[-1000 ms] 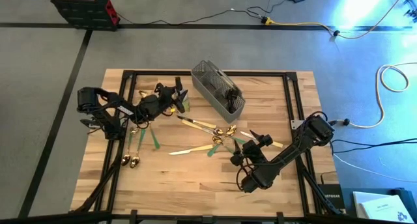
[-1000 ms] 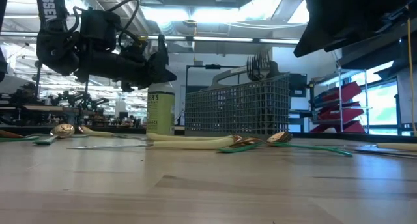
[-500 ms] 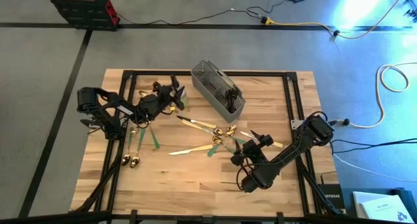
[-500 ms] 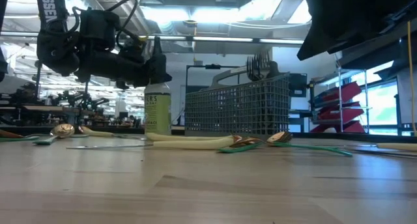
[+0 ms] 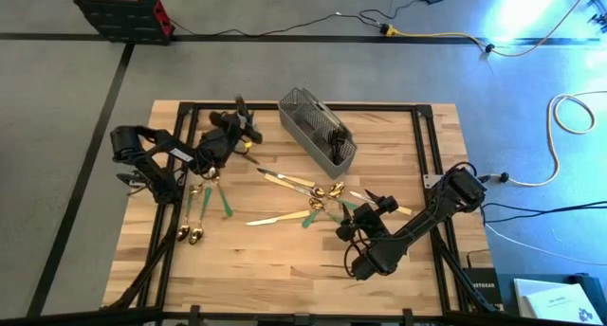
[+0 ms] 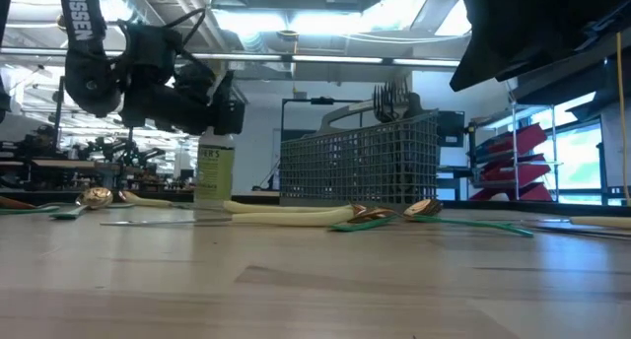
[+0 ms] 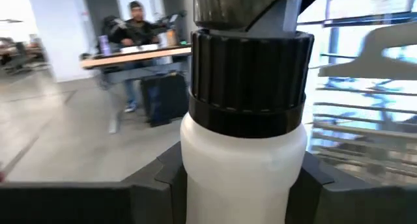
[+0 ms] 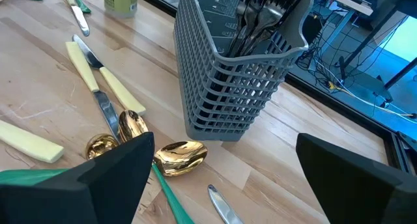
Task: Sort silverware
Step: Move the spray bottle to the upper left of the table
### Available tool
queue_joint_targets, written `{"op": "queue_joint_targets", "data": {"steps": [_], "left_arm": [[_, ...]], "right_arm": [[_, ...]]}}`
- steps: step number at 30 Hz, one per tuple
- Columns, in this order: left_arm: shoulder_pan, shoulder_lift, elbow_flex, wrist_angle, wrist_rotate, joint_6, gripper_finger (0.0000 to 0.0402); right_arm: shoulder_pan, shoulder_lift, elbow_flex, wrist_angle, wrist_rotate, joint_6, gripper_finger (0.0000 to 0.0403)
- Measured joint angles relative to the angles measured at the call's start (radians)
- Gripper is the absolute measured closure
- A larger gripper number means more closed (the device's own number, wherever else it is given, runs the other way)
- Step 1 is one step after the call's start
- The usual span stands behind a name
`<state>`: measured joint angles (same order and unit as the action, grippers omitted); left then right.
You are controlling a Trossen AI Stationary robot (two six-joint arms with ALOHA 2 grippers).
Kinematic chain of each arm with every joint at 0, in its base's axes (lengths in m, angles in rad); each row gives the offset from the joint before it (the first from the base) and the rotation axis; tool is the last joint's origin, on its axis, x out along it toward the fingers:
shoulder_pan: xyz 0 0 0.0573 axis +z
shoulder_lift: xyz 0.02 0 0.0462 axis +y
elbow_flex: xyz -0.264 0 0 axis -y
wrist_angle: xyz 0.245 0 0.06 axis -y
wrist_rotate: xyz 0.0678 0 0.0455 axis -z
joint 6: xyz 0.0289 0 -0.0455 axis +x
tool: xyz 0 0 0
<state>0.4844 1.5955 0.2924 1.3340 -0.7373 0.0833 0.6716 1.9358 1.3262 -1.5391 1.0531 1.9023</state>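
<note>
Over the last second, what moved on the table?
The left pincer, shut on the spray bottle, has slid it along the table's far edge, away from the caddy toward the left side; the low view shows the bottle still upright. The right pincer, open, stayed above the silverware in the middle. Caddy and loose pieces have not shifted.

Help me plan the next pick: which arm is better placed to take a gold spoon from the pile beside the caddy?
The right. Its end effector hangs open near the gold spoons by the mesh caddy. The left end effector is shut on the spray bottle.
</note>
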Motion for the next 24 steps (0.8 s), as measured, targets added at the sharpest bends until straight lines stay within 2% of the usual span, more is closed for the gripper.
{"op": "queue_joint_targets", "data": {"steps": [6,11,17,24], "left_arm": [[0.102,-0.055,0.003,-0.117,-0.007,-0.068,0.0254],[0.188,-0.111,0.0,-0.186,-0.013,-0.045,0.0254],[0.311,-0.164,0.001,-0.299,-0.006,-0.11,0.0254],[0.397,-0.177,0.002,-0.33,0.016,-0.161,0.0254]], "right_arm": [[0.0,0.0,0.0,0.0,0.0,0.0,0.0045],[0.0,0.0,-0.001,0.0,-0.01,0.0,0.0045],[0.0,0.0,-0.05,0.051,-0.032,0.004,0.0045],[0.0,0.0,-0.067,0.075,-0.03,0.009,0.0045]]}}
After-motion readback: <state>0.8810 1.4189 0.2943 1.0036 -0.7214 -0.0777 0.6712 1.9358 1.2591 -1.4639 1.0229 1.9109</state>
